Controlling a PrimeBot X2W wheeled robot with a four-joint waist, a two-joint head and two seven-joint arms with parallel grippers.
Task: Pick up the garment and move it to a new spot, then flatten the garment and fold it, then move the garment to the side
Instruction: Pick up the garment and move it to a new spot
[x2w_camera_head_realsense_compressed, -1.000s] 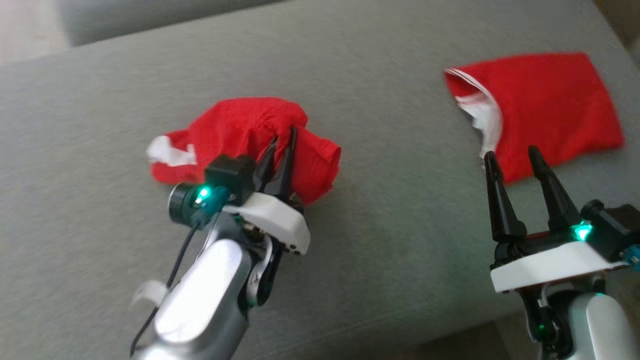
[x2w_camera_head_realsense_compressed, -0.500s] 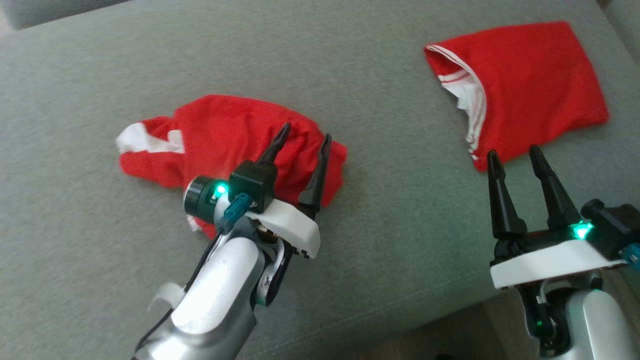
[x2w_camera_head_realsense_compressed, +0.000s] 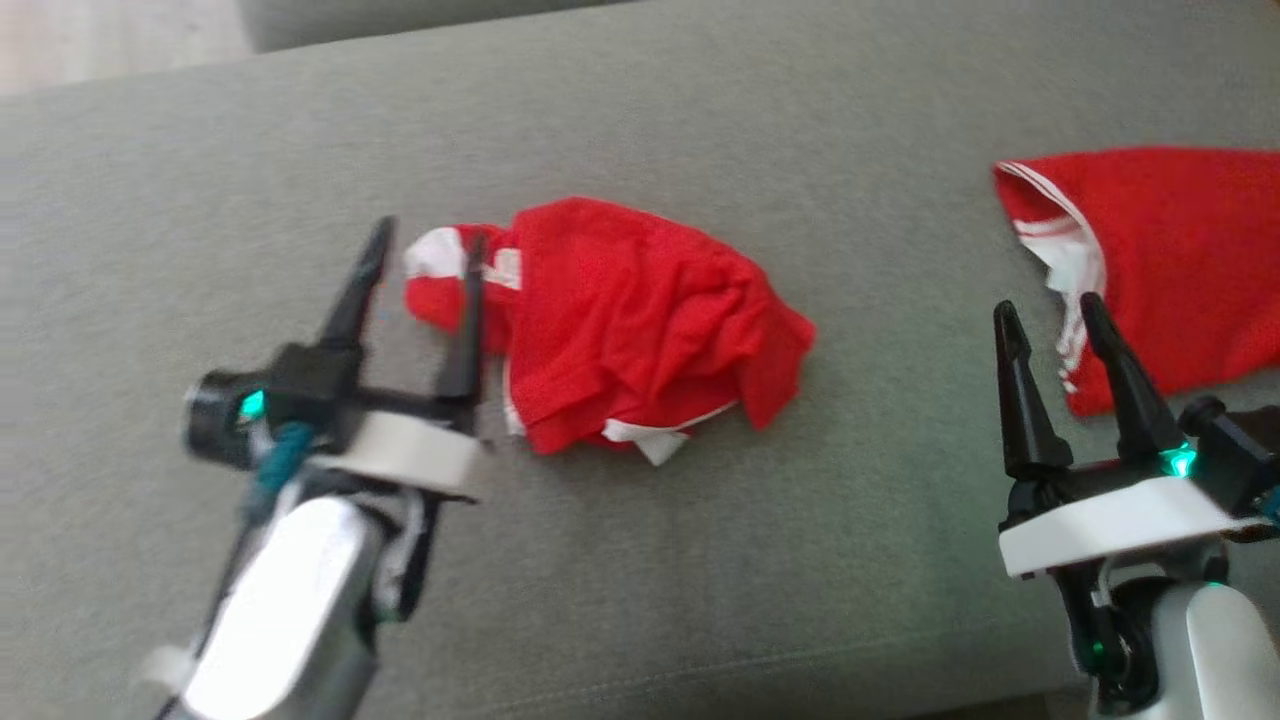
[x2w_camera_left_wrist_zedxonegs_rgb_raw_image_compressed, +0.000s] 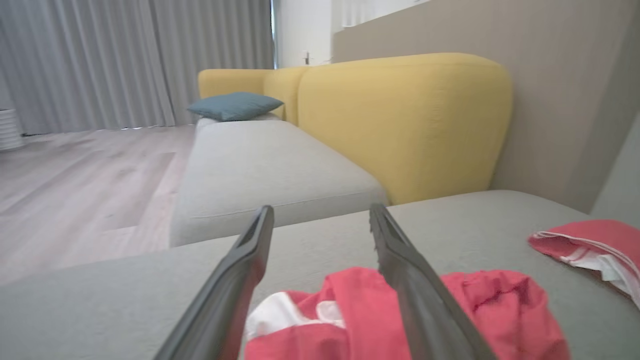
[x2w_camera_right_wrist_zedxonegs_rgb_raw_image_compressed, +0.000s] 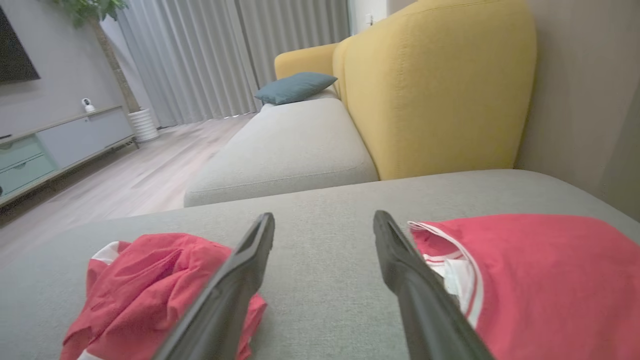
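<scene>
The garment, red mesh with white trim, lies crumpled in a heap mid-cushion on the grey sofa seat. My left gripper is open just left of the heap, its right finger over the white-trimmed end, nothing between the fingers. The left wrist view shows the garment low under the open left gripper. My right gripper stands open at the lower right, apart from the heap. In the right wrist view the garment lies left of the open right gripper.
A second red garment, folded flat with white-striped edge, lies at the right, just beyond my right fingers. A yellow sofa back, another grey seat with a teal pillow and wooden floor lie beyond.
My left gripper has opened and let go of the garment, then drawn away to its left. The garment now rests loose on the cushion. The head camera has shifted; the right gripper stays open.
</scene>
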